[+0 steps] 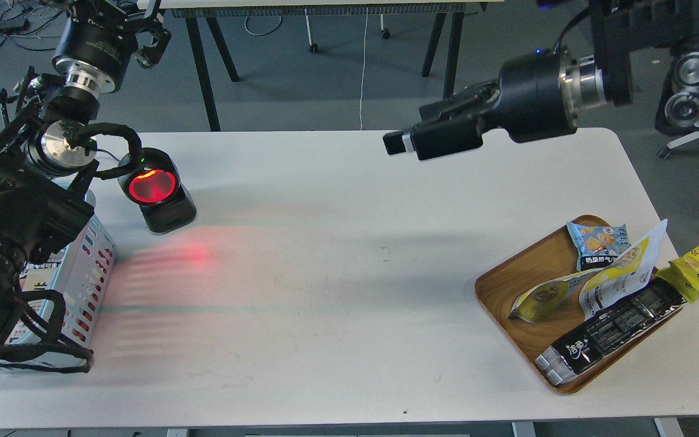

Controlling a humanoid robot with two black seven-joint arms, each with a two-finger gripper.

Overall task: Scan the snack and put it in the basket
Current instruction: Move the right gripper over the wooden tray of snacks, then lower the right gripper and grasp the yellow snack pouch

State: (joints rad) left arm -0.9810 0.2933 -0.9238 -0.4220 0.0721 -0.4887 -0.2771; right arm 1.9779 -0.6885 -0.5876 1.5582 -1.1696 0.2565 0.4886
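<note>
The snack (542, 300) is lying in the wooden tray (507, 273) at lower right. The basket (85, 267) is sitting at far left. The right gripper (401, 143) is hovering empty at upper right, its opening unclear; the left gripper (143, 36) is unreadable.

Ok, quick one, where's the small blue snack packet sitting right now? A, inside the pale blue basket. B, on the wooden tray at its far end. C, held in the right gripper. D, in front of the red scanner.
B: the small blue packet lies at the far end of the wooden tray, leaning against other pouches; the right gripper hangs above the table well away from it, holding nothing.
</note>
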